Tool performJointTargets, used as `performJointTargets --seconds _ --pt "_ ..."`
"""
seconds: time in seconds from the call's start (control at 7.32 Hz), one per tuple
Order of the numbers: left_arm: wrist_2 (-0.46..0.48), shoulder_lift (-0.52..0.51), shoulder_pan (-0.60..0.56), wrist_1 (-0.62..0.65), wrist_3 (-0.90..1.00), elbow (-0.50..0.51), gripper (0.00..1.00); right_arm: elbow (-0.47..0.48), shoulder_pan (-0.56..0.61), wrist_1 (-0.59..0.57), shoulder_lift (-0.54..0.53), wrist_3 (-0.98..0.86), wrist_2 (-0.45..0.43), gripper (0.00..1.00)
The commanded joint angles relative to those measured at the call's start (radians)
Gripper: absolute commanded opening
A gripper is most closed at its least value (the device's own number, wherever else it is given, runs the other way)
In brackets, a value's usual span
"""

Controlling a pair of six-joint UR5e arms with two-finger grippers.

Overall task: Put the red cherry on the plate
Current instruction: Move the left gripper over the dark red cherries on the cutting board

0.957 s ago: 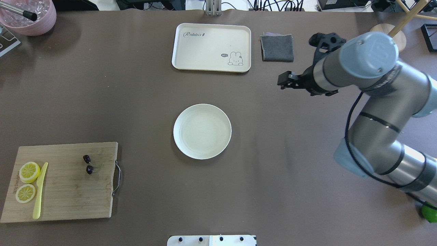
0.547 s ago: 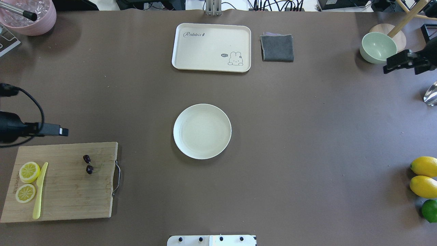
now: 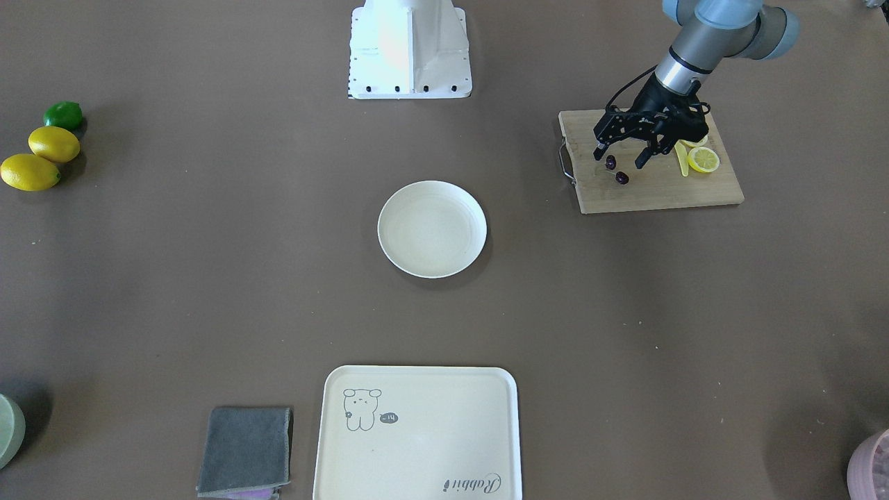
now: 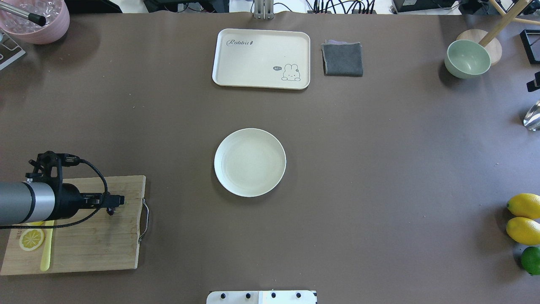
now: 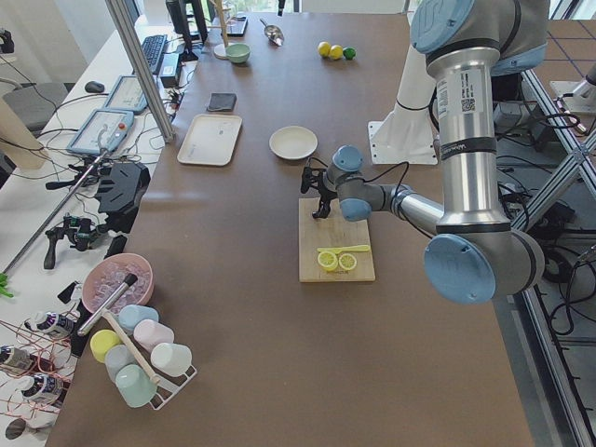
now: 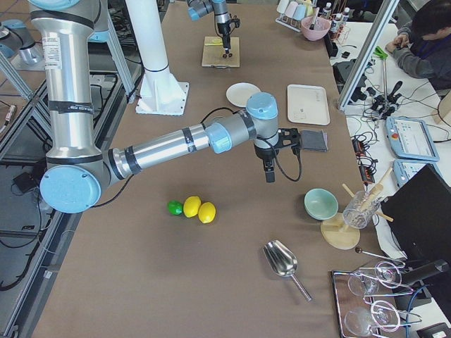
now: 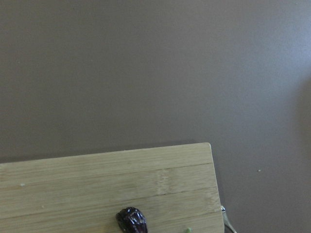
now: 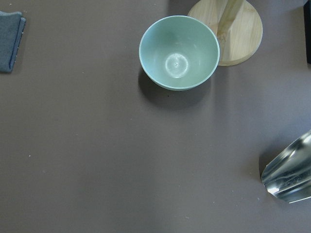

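Observation:
The red cherry point(image 3: 610, 162) is a dark pair lying on the wooden cutting board point(image 3: 660, 191). One of the pair shows in the left wrist view as a cherry point(image 7: 131, 219) at the bottom edge. My left gripper point(image 3: 621, 153) hangs open just above the pair, its fingers point(image 3: 599, 148) spread to either side. From overhead the left gripper point(image 4: 116, 200) covers most of the fruit. The plate point(image 4: 249, 162) sits empty mid-table, well to the right of the board. My right gripper point(image 6: 270, 172) hovers near the green bowl point(image 8: 179, 52); I cannot tell its state.
Lemon slices point(image 4: 31, 238) and a yellow knife point(image 4: 45, 253) share the board. A cream tray point(image 4: 261, 58) and grey cloth point(image 4: 342, 59) lie at the far side. Lemons point(image 4: 523, 205), a lime point(image 4: 530, 259) and a metal scoop point(image 8: 289, 177) are at the right end.
The left arm has swung in from the table's left edge and now hangs over the cherries on the board. The right arm has pulled back to the right, almost out of the overhead view.

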Motion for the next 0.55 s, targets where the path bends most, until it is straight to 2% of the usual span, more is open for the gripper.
performJointTargets --seconds 0.0,0.14,0.41 --pt "0.01 -0.016 0.014 0.001 0.004 0.04 0.64 -0.005 0.005 0.0 -0.002 -0.007 0.002 1.0" --pt "0.012 -0.015 0.027 0.001 0.003 0.037 0.61 -0.005 0.005 0.0 -0.002 -0.007 0.002 1.0" --pt "0.012 -0.015 0.031 0.001 0.003 0.028 0.46 -0.005 0.005 0.0 -0.002 -0.007 0.0 1.0"
